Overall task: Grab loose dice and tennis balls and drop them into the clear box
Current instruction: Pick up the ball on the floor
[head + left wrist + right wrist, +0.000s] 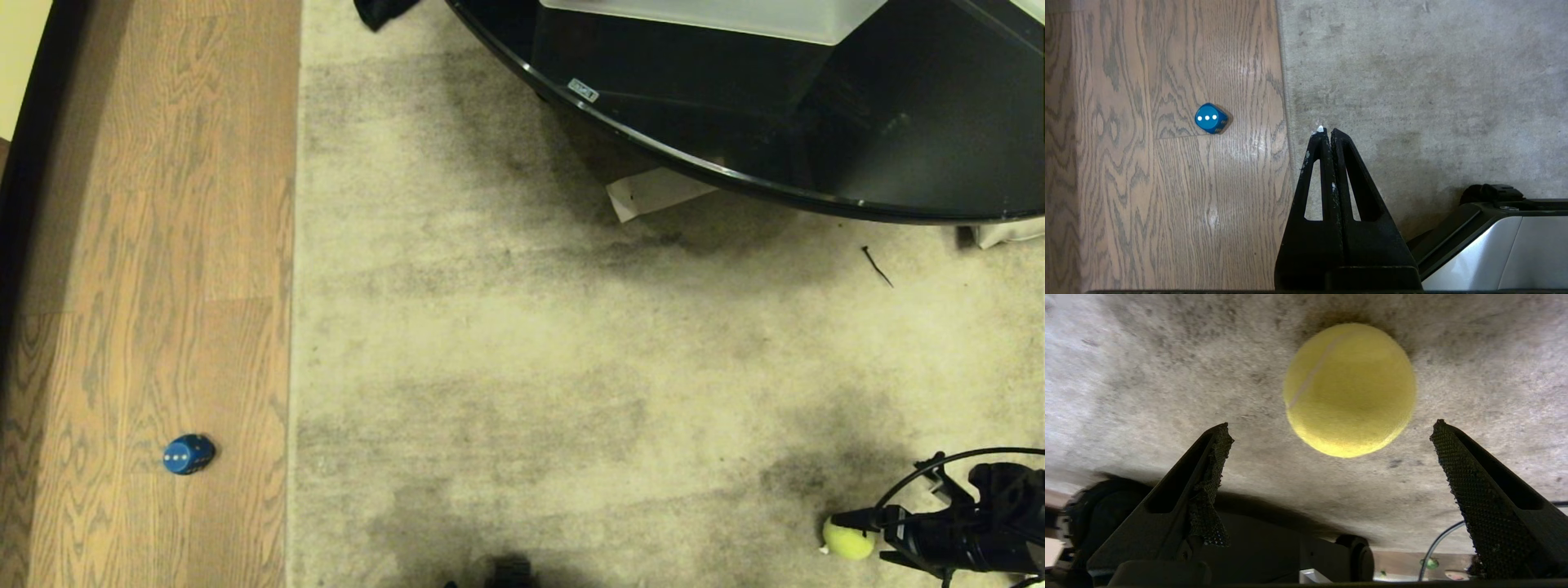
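A yellow-green tennis ball lies on the carpet at the near right. My right gripper hangs low beside it and is open. In the right wrist view the ball sits just ahead of the wide-spread fingertips, and neither pad touches it. A blue die with three white pips up rests on the wood floor at the left. It also shows in the left wrist view. My left gripper is parked, shut and empty. The clear box shows partly at the top edge, on the black table.
A round black glossy table fills the far right, with a white paper scrap under its rim. A small black strip lies on the carpet. The wood floor runs along the left. The robot's base sits near the left gripper.
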You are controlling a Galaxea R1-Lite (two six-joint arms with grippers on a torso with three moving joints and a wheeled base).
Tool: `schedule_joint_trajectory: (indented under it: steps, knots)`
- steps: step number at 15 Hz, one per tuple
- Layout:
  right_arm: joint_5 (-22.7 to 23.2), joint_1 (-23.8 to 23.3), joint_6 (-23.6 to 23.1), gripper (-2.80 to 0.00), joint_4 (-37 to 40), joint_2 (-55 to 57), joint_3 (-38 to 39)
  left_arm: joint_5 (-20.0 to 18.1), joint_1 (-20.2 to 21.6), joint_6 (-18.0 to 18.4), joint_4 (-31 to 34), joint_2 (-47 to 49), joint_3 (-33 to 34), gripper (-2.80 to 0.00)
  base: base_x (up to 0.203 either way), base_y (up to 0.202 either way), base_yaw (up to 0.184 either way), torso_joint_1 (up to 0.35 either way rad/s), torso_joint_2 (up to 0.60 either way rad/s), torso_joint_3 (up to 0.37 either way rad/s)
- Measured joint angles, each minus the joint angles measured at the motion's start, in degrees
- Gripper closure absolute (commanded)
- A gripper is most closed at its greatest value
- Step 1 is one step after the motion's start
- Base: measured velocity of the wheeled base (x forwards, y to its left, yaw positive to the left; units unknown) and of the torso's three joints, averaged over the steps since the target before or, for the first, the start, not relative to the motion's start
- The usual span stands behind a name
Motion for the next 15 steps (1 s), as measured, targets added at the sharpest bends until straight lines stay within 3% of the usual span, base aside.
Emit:
schedule_joint_trajectory:
  steps: [8,15]
  knots:
    - [-0.2,-1.45,-3.58,-2.8,4.68,1.74,-3.15,0.02,0.0,-0.02,0.0,0.0,0.0,0.0,0.0,0.0,0.0,0.0,0.0,0.0]
    - [-0.16,-1.69,-3.7,-2.8,4.78,2.77,-4.84,0.02,-0.15,-0.02,0.0,0.0,0.0,0.0,0.0,0.0,0.0,0.0,0.0,0.0]
